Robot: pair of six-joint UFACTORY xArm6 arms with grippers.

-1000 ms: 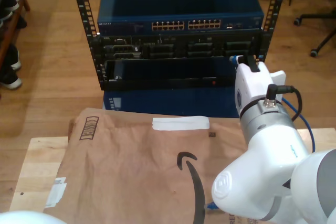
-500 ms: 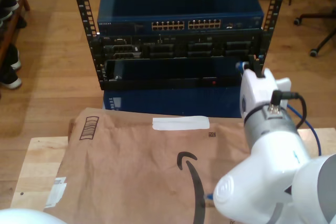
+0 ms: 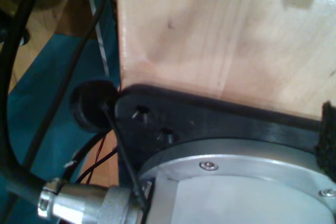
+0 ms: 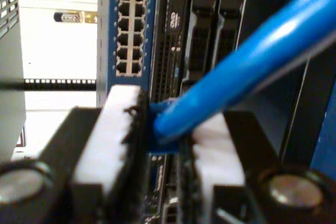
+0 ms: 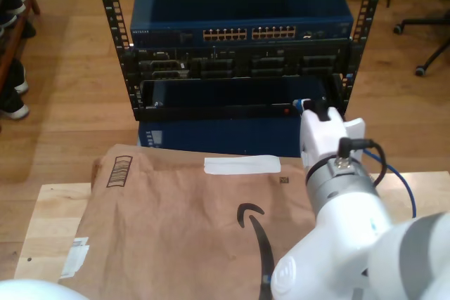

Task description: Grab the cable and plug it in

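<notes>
So my second gripper (image 4: 163, 135) is clamped on the cable (image 4: 247, 61) right at its plug end, white pads (image 4: 118, 129) pinching the little blue boot on both sides, with the cord running up and away out of the jaws. In the exterior view that gripper (image 5: 313, 108) is out in front of the rack (image 5: 239, 68), just short of the lower black shelf, and the switch (image 5: 239, 19) with its row of ports (image 5: 249, 33) sits above and ahead of the claw. The slack of the cable (image 5: 408, 191) loops off behind the arm toward the exterior view's right.

Handling-wise, my read: this thing weighs nothing, but the cord is floppy and springy, so it'll tug the plug sideways if the loop snags. The plug itself is small rigid plastic and the latch tab is the fragile bit (snap that and it won't lock in). Holding it right at the boot behind the plug looks like the correct spot to me, since any further back and the tip would droop. The jacket looks smooth, so I'd expect it to slip under a hard push.

My first gripper: can't tell if it's clenched or released. Its camera is looking at a wooden board (image 3: 220, 40) and a black mounting plate (image 3: 210, 124), no jaws in frame.
</notes>
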